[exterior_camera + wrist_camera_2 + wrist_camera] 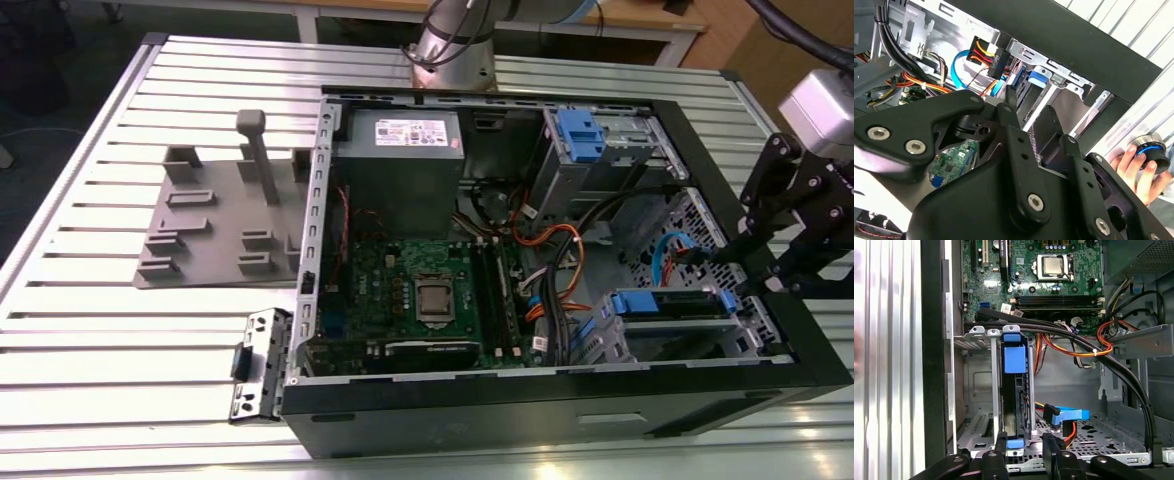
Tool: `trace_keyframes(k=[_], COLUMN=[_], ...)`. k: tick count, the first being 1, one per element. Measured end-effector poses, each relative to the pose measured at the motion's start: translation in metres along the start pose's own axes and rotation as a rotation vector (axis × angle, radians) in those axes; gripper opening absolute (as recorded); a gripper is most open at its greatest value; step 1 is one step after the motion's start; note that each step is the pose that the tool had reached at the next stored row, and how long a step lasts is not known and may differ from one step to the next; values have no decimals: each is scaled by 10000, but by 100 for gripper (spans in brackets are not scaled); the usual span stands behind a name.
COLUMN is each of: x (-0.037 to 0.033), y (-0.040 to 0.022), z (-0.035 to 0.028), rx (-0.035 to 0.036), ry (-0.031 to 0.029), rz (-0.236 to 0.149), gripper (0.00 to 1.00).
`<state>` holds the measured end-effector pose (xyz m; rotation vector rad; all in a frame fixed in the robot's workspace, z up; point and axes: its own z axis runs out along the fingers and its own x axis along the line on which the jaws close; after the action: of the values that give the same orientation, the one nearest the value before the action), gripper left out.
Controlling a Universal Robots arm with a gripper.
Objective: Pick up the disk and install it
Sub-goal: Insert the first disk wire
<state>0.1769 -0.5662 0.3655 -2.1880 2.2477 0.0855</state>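
Note:
The disk (667, 302) sits inside the open computer case, in the lower drive cage near the exterior view's right. Its blue carrier frames it. In the first wrist view the disk (1015, 405) stands edge-on between the cage's metal rails, with a blue tab at each end. My gripper (754, 268) hangs over the case's right wall, just beside that cage. Its black fingers (1000, 442) stand apart, and the gripper (1024, 442) is open. The second wrist view has the gripper (1031, 117) in front of the blue carrier (1034, 79).
A grey power supply box (398, 155), a green motherboard (427, 290) and orange and black cables (1089, 347) fill the case. An upper cage with a blue latch (585, 130) stands at the back. A grey fixture (214, 225) and a bracket (260, 365) lie on the slatted table. A hand (1131, 167) holds a knob.

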Motion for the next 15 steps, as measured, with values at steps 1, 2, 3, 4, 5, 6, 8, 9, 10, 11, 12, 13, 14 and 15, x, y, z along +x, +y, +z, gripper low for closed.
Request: trace_keyframes(k=[1,2,3,4,5,6,8,9,10,11,12,13,14,15], x=[0,0,-1,-3,-6,-12,-25,-34,-41,-47,-53,-60,-65,-73], y=[0,0,0,0,0,0,0,0,0,0,0,0,0,0], z=[0,0,1,1,1,2,4,7,9,10,12,14,16,19], rx=[0,0,0,0,0,0,0,0,0,0,0,0,0,0], ry=[0,0,-1,-1,0,0,1,0,0,0,1,0,0,0], rz=[0,0,0,0,0,0,0,0,0,0,0,0,0,0], gripper=[41,41,41,41,41,41,41,41,41,41,41,41,41,41])
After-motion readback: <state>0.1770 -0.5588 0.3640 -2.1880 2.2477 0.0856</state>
